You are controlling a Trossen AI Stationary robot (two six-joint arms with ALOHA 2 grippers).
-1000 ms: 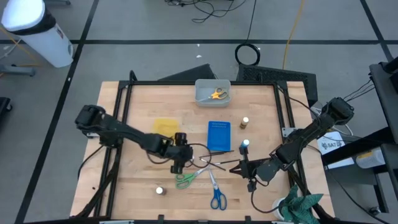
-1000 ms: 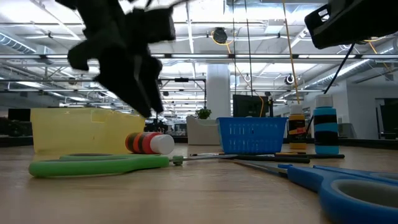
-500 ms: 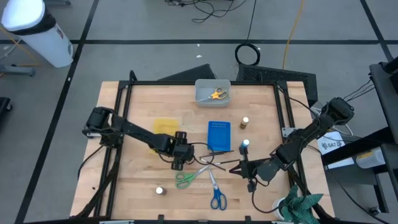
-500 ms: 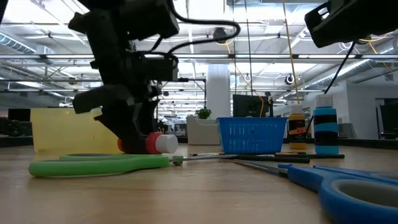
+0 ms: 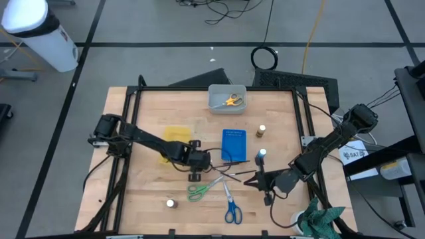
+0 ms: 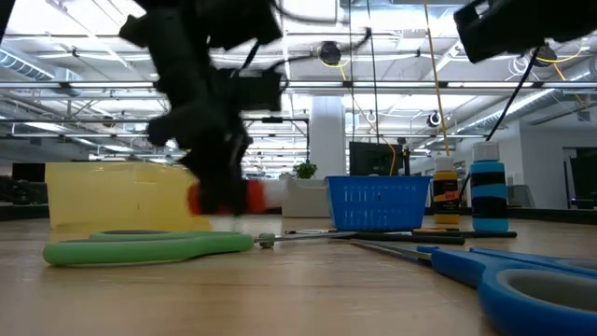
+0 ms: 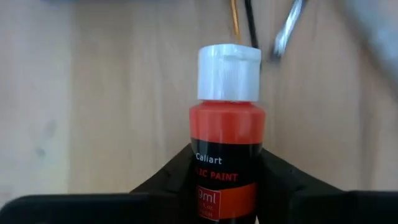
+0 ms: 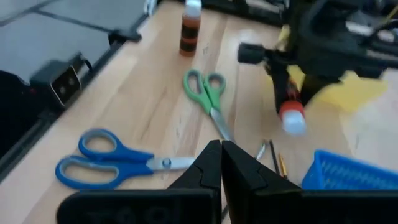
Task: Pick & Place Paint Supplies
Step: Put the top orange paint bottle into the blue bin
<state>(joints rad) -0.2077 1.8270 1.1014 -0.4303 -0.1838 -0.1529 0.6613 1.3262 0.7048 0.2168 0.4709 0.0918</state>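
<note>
Now lifted off table: red paint bottle [image 7: 226, 155], label "Caliart… PAINT".

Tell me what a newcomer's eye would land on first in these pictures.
First, the red paint bottle with its white cap, clamped between the left gripper's dark fingers near the middle of the table. Next, the green scissors and blue scissors lying just in front of it, toward the table's front edge. The right gripper waits beside them, fingers shut and empty.
</note>
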